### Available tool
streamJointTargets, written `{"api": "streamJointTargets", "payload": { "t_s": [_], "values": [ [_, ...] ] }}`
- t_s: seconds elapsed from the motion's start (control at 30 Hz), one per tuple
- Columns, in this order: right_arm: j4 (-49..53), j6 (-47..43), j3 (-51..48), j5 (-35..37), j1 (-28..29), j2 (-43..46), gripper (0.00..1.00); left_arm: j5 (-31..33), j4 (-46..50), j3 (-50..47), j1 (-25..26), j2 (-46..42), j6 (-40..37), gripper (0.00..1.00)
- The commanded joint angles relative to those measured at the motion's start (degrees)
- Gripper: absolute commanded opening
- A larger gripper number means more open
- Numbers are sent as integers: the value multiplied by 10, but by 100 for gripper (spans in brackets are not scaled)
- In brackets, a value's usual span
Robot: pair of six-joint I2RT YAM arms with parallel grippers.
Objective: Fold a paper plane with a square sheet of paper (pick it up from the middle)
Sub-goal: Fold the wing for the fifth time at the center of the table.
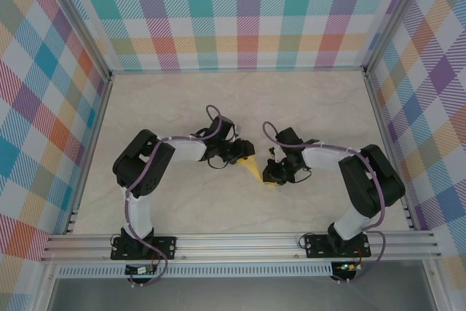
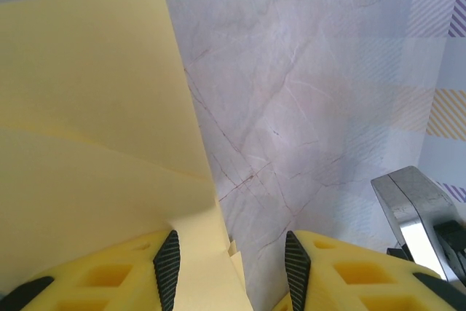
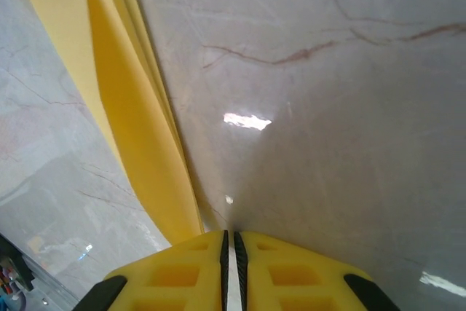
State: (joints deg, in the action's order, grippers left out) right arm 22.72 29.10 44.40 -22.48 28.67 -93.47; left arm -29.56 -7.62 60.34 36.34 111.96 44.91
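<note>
1. Top external view
   - The narrow, folded yellow paper wedge (image 1: pixel 256 170) lies flat on the pale marble-pattern table (image 1: pixel 218 100). It is about midway between the table's left and right edges and nearer the near edge than the far edge.
   - The left gripper (image 1: pixel 242 154) is at the wedge's far end.
   - The right gripper (image 1: pixel 274 174) is at its near end, on the right side.
   - Jaw state cannot be told from this view.

2. Left wrist view
   - The left gripper (image 2: pixel 229 253) has yellow fingers with black pads. The pads stand moderately apart, with a clear gap between them.
   - The paper wedge (image 2: pixel 87 143) shows layered folds and spreads across the left half of the view.
   - The left finger is over the paper, and the paper's right edge runs into the gap. Neither pad clamps it.
   - Bare table (image 2: pixel 313 107) is on the right.

3. Right wrist view
   - The right gripper (image 3: pixel 230 242) has its jaws almost together, with a thin slit between the pads.
   - The paper wedge (image 3: pixel 124 107) has stacked layers. It runs from the upper left down to a tip at the left finger.
   - Whether any paper sits in the slit cannot be told.
   - The table (image 3: pixel 328 143) lies to the right.
</note>
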Motion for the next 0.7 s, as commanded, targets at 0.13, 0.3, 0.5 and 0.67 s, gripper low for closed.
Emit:
{"api": "streamJointTargets", "payload": {
  "t_s": [0.13,0.3,0.5,0.67],
  "values": [
    [62,16,-6,28,-1,87,13,3,37,-4,6,35,-13,45],
    [-48,42,-6,-86,-1,85,10,1,34,-5,7,39,-13,45],
    [-129,86,36,-148,16,0,8,0,37,-4,7,42,-14,45],
    [-146,90,56,-147,20,-52,6,-1,35,-5,7,42,-13,45]
  ]
}}
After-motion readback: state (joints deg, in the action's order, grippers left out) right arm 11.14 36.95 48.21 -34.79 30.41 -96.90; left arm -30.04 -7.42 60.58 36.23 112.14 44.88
